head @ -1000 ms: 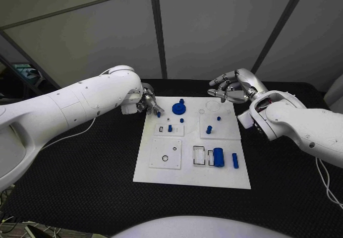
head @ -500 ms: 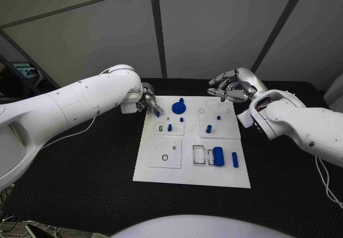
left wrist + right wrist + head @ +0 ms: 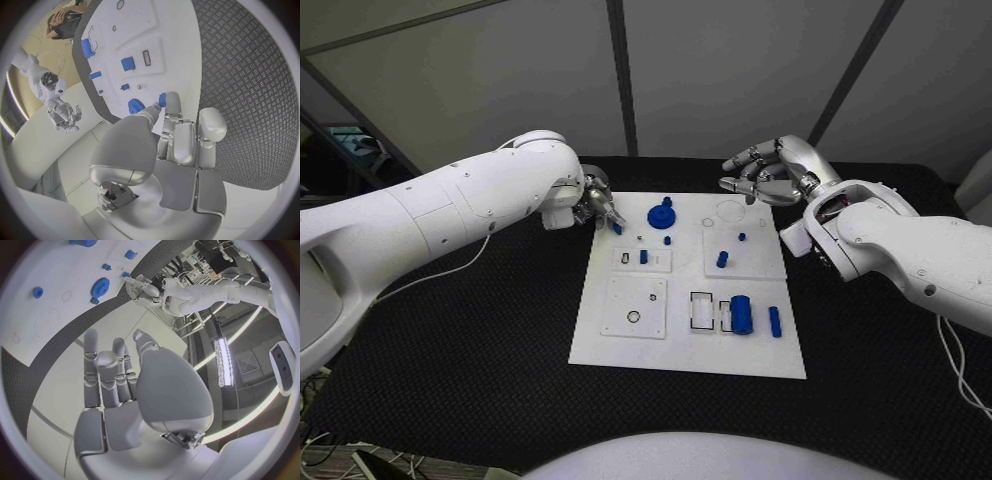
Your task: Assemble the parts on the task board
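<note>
Blue part [image 3: 616, 228] pinched by left robot hand [image 3: 596, 207], barely shifted | right robot hand [image 3: 769, 172] curled, holding nothing, unmoved

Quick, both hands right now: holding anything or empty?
Left hand: pinching a small blue part at the task board's far left corner.
Right hand: empty, fingers apart.

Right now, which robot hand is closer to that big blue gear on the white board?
Left. The left robot hand is just beside the blue gear, pinching a small blue part; the right robot hand hovers farther away, beyond the board's far edge.
</note>
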`<action>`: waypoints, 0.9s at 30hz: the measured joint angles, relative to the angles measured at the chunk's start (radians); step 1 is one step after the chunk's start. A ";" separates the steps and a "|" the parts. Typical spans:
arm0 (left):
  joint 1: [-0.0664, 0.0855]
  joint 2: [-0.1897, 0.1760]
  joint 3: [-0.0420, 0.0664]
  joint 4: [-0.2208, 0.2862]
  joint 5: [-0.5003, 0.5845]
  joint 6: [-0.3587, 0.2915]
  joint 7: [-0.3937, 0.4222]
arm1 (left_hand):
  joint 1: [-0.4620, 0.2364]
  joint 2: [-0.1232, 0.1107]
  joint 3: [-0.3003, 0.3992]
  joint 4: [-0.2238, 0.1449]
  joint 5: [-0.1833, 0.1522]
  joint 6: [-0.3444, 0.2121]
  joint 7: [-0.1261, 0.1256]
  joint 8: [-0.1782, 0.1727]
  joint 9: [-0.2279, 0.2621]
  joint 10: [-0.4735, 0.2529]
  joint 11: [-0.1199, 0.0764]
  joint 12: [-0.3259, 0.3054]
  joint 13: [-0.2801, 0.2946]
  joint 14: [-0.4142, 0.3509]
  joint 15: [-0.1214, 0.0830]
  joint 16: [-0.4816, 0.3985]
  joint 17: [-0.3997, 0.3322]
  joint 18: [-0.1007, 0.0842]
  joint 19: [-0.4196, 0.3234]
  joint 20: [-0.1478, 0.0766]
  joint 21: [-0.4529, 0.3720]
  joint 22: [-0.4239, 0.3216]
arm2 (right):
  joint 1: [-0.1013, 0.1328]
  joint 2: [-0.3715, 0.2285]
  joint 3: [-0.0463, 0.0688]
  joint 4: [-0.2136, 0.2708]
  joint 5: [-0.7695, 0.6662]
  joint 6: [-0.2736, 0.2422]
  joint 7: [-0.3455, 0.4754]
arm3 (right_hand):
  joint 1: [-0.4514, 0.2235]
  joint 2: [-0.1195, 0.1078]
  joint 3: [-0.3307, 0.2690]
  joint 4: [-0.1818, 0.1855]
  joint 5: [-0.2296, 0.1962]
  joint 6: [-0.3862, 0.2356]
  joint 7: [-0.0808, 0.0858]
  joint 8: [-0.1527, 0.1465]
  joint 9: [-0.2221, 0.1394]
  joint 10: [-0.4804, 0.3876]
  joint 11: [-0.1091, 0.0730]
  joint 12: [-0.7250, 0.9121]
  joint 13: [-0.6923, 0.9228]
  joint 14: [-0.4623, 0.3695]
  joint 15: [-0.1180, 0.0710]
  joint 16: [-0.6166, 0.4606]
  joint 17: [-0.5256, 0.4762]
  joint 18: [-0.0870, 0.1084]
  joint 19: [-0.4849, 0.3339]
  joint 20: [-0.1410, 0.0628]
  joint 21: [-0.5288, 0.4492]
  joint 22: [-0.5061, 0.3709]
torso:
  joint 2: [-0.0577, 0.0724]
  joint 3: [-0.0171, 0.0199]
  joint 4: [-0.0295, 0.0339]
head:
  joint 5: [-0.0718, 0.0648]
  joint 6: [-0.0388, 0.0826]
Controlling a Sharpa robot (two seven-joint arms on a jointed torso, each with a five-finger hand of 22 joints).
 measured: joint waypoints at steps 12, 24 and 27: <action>-0.001 -0.063 0.000 0.095 0.063 -0.075 0.002 | -0.071 -0.064 0.150 -0.037 0.000 0.000 0.000 0.027 0.051 0.017 0.005 0.000 -0.002 0.001 -0.006 0.004 0.003 -0.001 0.016 -0.006 0.014 0.027 | 0.000 -0.002 0.000 0.001 0.000 0.000 0.000 | 0.000 0.000 0.000 0.000 0.000 0.000 0.000 0.000 0.000 0.000 0.000 0.000 -0.001 0.000 0.000 0.000 0.000 0.000 0.008 0.000 -0.004 0.000 | -0.001 0.0003 0.0005 | 0.002 0.000; -0.023 -0.155 -0.001 0.262 0.085 -0.181 0.003 | -0.092 -0.085 0.182 -0.042 0.004 0.006 -0.006 0.035 0.065 0.022 0.007 0.000 -0.003 0.004 -0.010 0.004 0.004 0.000 0.025 -0.008 0.024 0.042 | 0.000 -0.005 0.000 0.001 0.000 0.000 0.000 | 0.000 0.000 0.000 0.000 0.000 0.000 0.000 0.000 0.000 0.000 0.000 0.000 -0.001 0.000 0.000 0.000 0.000 0.000 0.008 0.000 -0.004 0.000 | -0.002 0.0009 0.0028 | 0.008 0.000; -0.035 -0.169 -0.002 0.298 0.073 -0.208 0.004 | -0.096 -0.089 0.193 -0.049 0.004 0.006 -0.006 0.035 0.066 0.022 0.007 0.000 -0.003 0.004 -0.010 0.004 0.004 -0.001 0.026 -0.009 0.025 0.046 | 0.000 -0.006 0.000 0.002 0.000 0.000 0.000 | 0.000 0.000 0.000 0.000 0.000 0.000 0.000 0.000 0.000 0.000 0.000 0.000 -0.001 0.000 0.000 0.000 0.000 0.000 0.008 0.000 -0.004 0.000 | -0.003 0.0009 0.0044 | 0.009 0.000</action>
